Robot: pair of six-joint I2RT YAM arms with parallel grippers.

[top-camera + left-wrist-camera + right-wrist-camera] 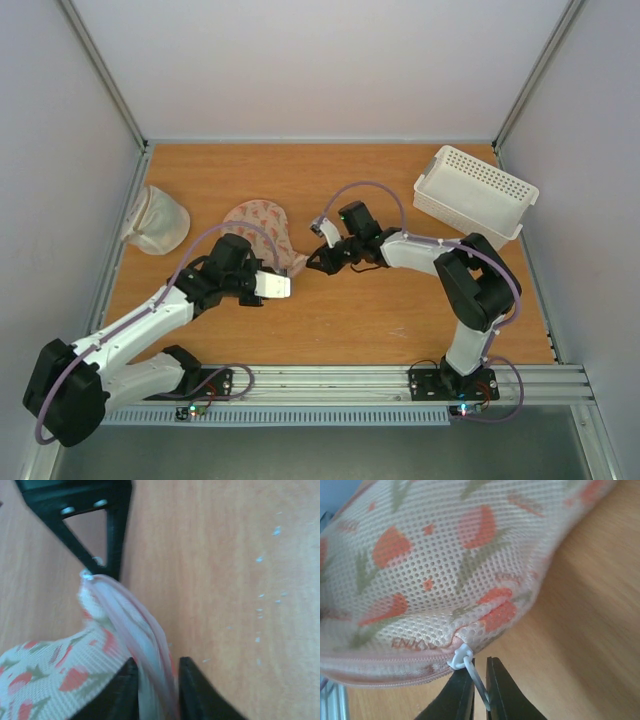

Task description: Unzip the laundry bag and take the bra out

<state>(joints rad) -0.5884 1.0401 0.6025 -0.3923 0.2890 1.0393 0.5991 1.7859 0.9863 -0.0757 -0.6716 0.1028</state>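
The laundry bag, cream mesh with pink-red prints, lies on the table left of centre. My left gripper is at the bag's near right end. In the left wrist view it is slightly open around the bag's bunched pink edge. My right gripper meets the same end from the right. In the right wrist view it is shut on the white zipper pull, at the end of the closed pink zipper. The right fingers also appear in the left wrist view. The bra is hidden.
A white perforated basket stands tilted at the back right corner. An off-white mesh sack lies by the left wall. Grey walls enclose the wooden table on three sides.
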